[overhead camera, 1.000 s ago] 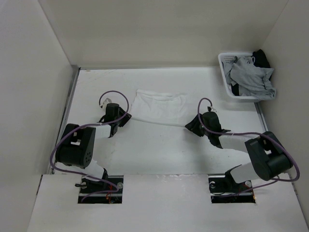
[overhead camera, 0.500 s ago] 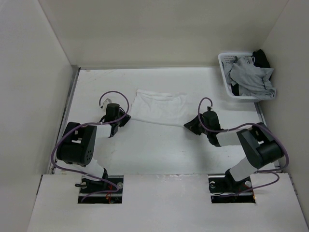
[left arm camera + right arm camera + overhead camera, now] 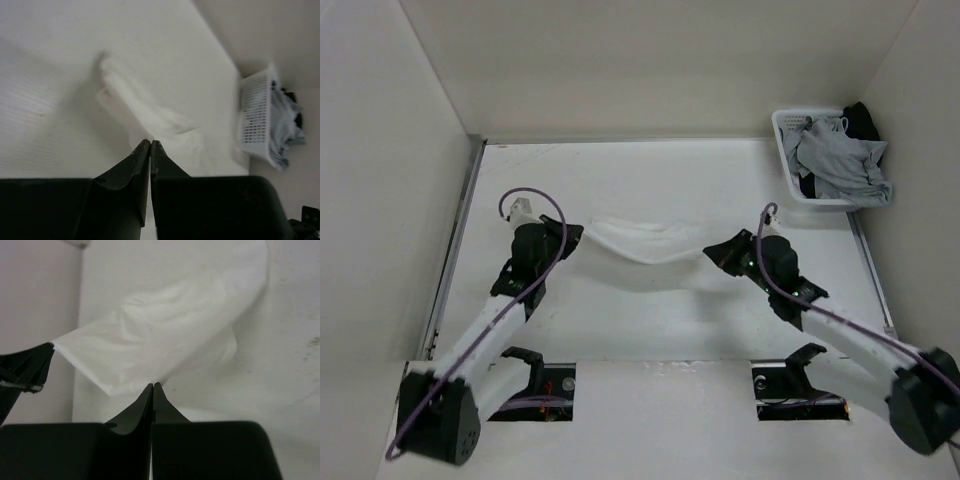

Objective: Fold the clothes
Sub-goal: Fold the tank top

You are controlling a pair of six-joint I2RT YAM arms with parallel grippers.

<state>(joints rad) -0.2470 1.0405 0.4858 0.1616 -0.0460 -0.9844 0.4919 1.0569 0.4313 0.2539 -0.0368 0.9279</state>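
From the top camera, the white top (image 3: 642, 240) hangs as a sagging band between the two arms, above the middle of the table (image 3: 620, 320), with its shadow on the surface below. The left gripper (image 3: 572, 236) pinches one end and the right gripper (image 3: 716, 251) pinches the other, both clamped on the fabric. No finished fold shows; judging by this, the task is at an early stage: the garment is gripped at two corners and raised, and carrying the held edge over, laying it down and any further folds are left. The basket (image 3: 788, 160) at the far right corner holds a grey garment (image 3: 840, 165) and a black garment (image 3: 862, 120), untouched.

In the left wrist view, the left gripper (image 3: 150, 143) has its jaws pressed together on thin cloth, and the white top (image 3: 145, 112) runs away from it in soft, rumpled layers.

In the right wrist view, the right gripper (image 3: 152, 386) is likewise closed on a corner. The white top (image 3: 165, 320) billows out, thin and slightly translucent, its far corner held taut.
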